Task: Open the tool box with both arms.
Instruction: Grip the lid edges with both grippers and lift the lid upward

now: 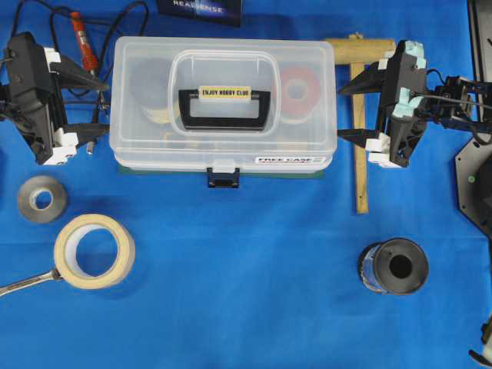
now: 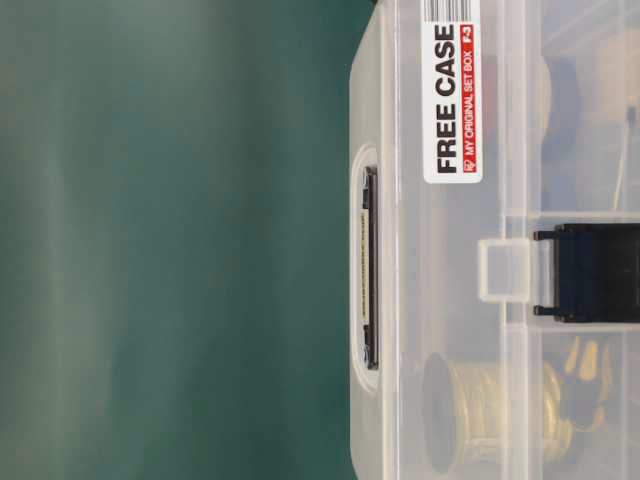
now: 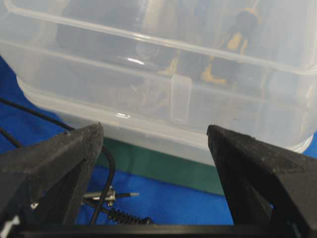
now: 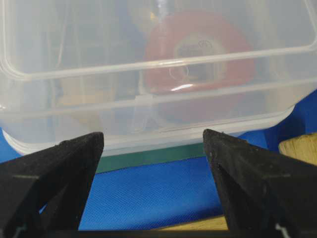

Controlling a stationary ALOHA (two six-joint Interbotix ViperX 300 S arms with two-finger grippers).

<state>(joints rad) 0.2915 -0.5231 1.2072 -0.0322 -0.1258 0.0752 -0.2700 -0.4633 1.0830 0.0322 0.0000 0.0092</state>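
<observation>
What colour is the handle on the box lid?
Black, with a yellow label; the handle shows best overhead.

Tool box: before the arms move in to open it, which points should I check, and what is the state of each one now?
1. Lid of the tool box closed: ok.
2. Front latch fastened: ok, it seems shut.
3. Left gripper open, short of the box end: ok.
4. Right gripper open, short of the other end: ok.
5. Cable lies under the left gripper: not ok, may snag.
6. Side clips released: cannot tell.
</observation>
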